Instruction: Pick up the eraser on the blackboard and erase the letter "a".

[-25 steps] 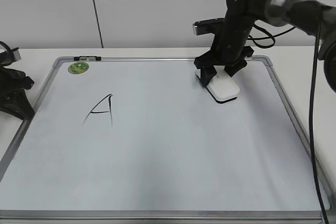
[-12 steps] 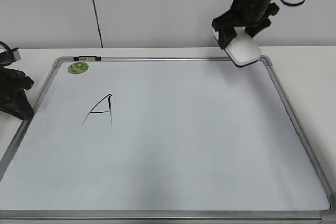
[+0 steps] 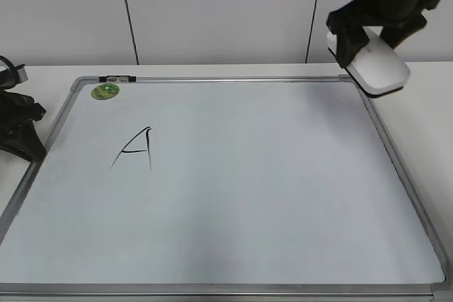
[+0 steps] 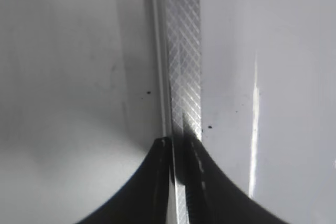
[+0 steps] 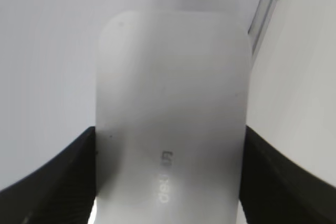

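The right end effector [image 3: 374, 47] is clamped on the eraser [image 3: 381, 68], its black fingers [image 5: 50, 174] pressing both long sides of the white slab in the right wrist view. It holds the eraser in the air, tilted, above the far right corner of the blackboard [image 3: 233, 189], clear of the surface. The left end effector [image 3: 18, 129] sits low at the left edge of the board; its wrist view shows only dark tips over the metal frame [image 4: 184, 72], and it is closed. A large black capital "A" [image 3: 134, 150] sits on the left half of the board, with a round green sticker [image 3: 105, 91] in the far left corner. The board lies on a white counter [image 3: 432, 125]. No lowercase "a" can be made out.
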